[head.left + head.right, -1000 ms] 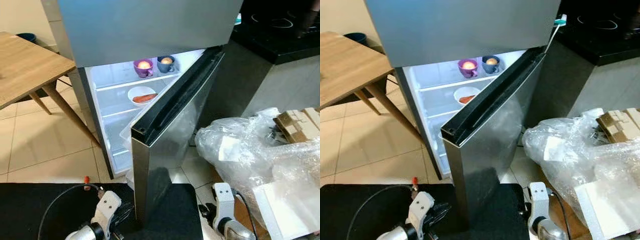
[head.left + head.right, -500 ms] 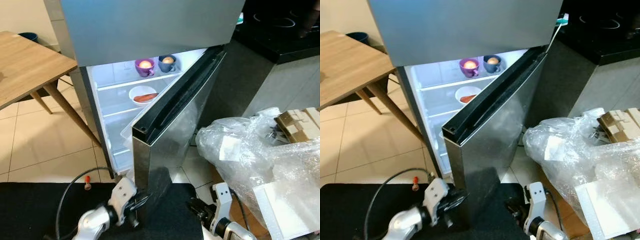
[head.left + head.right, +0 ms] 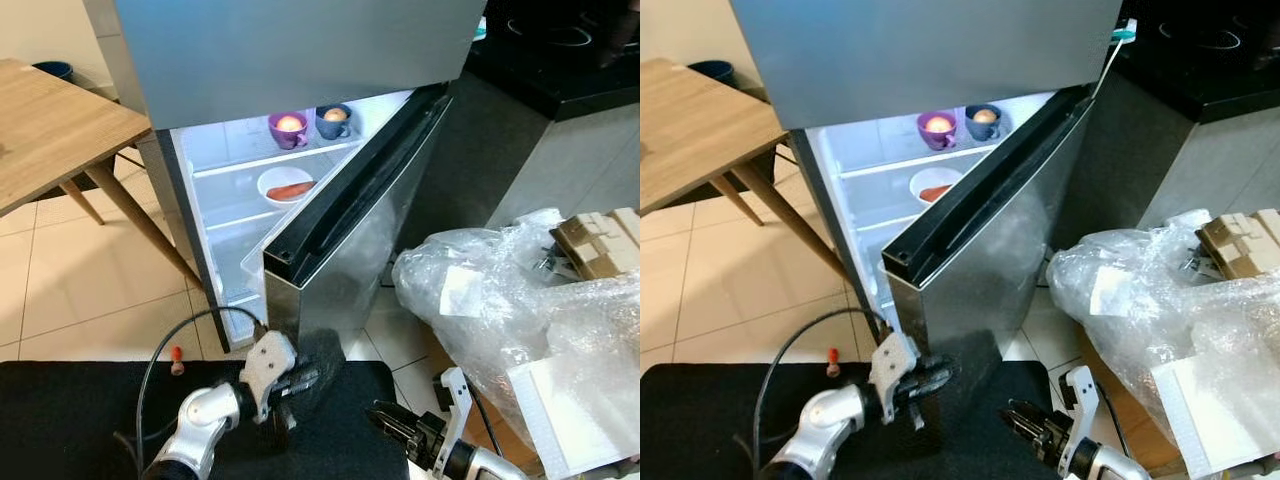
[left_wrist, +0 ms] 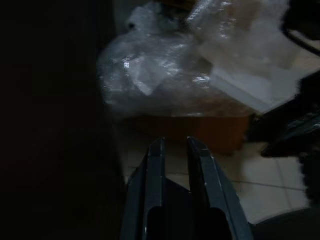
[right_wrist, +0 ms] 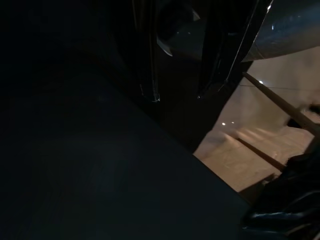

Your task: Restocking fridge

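The fridge's lower door (image 3: 350, 270) stands partly open, with the lit shelves showing to its left. On the upper shelf sit a purple cup (image 3: 288, 128) and a blue cup (image 3: 333, 120), each holding something round and pale. Below them a white bowl (image 3: 285, 187) holds an orange-red piece of food. My left gripper (image 3: 303, 379) is low at the foot of the door's near corner, its fingers (image 4: 156, 150) close together with nothing between them. My right gripper (image 3: 393, 420) hangs low to the right of the door, its fingers (image 5: 147, 75) apart and empty.
A wooden table (image 3: 50, 130) stands to the left of the fridge, its slanted legs near the door opening. A big heap of clear plastic wrap (image 3: 500, 300) with cardboard (image 3: 600, 240) lies on the right. A black counter (image 3: 540, 70) is at the back right.
My left arm has risen and swung right, bringing its gripper to the foot of the fridge door. The right gripper has turned leftwards and risen a little.
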